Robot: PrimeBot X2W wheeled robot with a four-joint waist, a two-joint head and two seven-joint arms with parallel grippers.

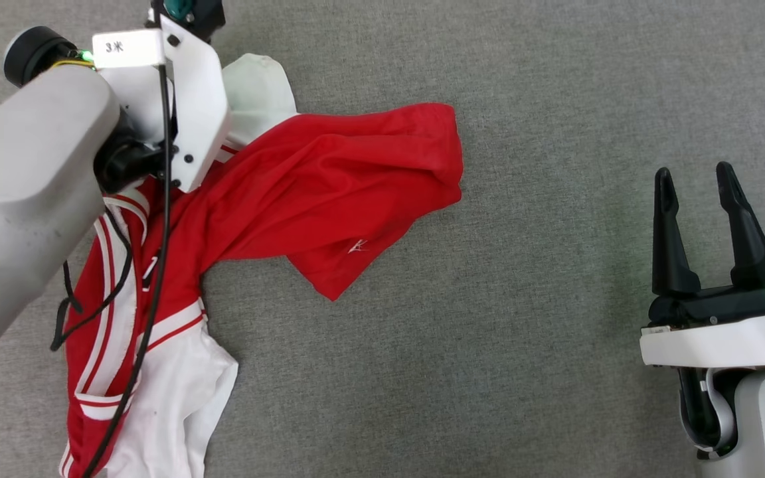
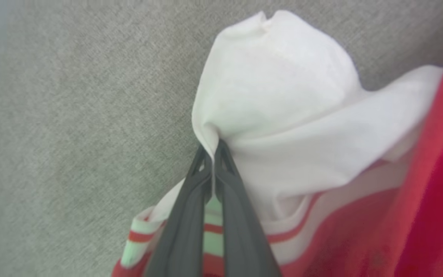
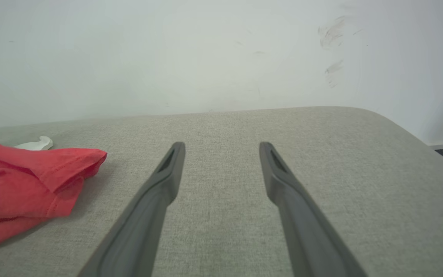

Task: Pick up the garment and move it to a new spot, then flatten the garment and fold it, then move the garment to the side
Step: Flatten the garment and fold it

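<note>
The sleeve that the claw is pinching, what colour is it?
The sleeve is plain white, seen best in the left wrist view.

The left gripper (image 2: 214, 149) has its two dark fingers pressed together on a fold of the garment (image 2: 429, 200), pinching the edge of its white sleeve (image 2: 283, 96); red-and-white striped trim (image 2: 140, 235) shows beside the fingers (somewhat blurred); red cloth runs down the right side; a grey woven surface (image 2: 71, 115) lies beneath.

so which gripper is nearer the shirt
Left. The left gripper is shut on the shirt's white sleeve; the right gripper is open over the bare grey surface, well off to the shirt's right, not touching it.
</note>
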